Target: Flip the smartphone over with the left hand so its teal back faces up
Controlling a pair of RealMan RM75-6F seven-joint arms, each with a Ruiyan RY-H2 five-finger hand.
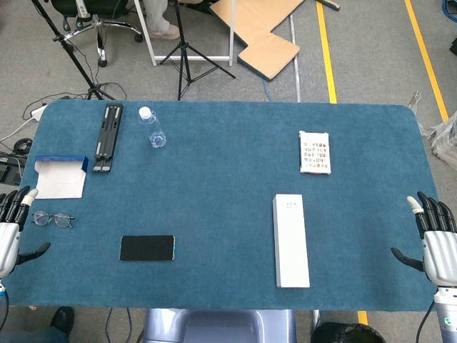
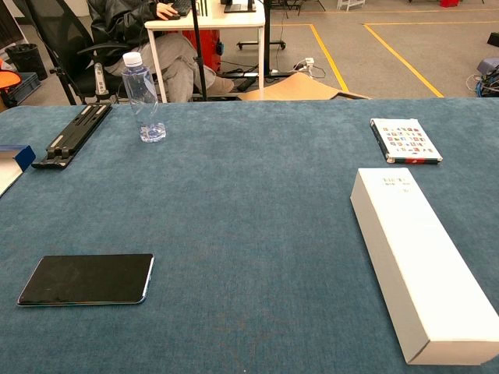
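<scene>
The smartphone (image 1: 147,248) lies flat near the table's front left with its black screen up; in the chest view the smartphone (image 2: 87,279) shows a thin teal edge. My left hand (image 1: 10,231) hangs at the table's left edge, well left of the phone, fingers spread and holding nothing. At the right edge my right hand (image 1: 437,241) is likewise open and empty. Neither hand appears in the chest view.
A pair of glasses (image 1: 53,219) lies between my left hand and the phone. A white open box (image 1: 60,178), a black stand (image 1: 107,136) and a water bottle (image 1: 152,128) sit at the back left. A long white box (image 1: 291,240) and a small booklet (image 1: 315,152) lie right.
</scene>
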